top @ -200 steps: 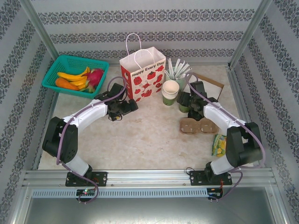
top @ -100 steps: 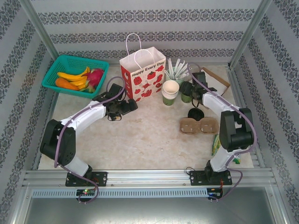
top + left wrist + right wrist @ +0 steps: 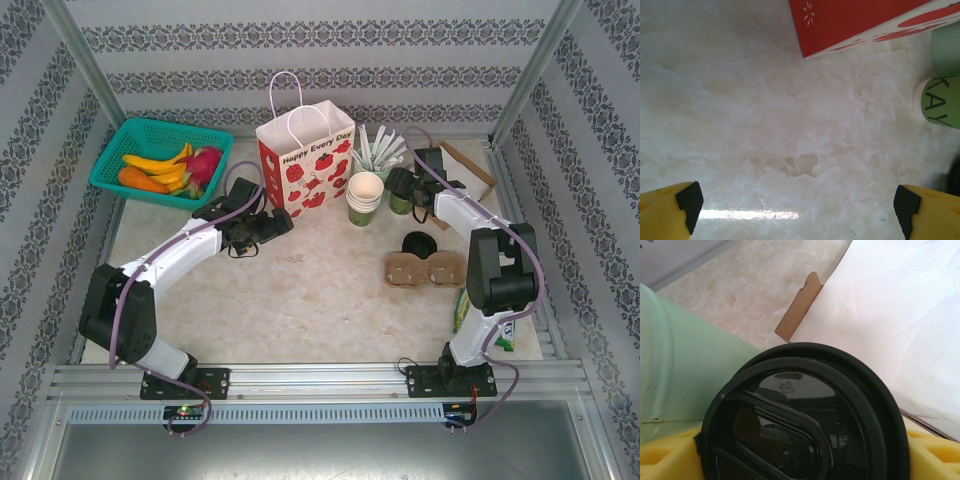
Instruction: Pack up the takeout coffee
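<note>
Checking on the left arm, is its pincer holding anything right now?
No, the left pincer is wide open over the tabletop with nothing in it.

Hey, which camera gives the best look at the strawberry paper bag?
Top external: the paper bag stands whole there, handles up, strawberry print and lettering facing the camera. The left wrist view catches a red lower corner of it at the frame's top.
</note>
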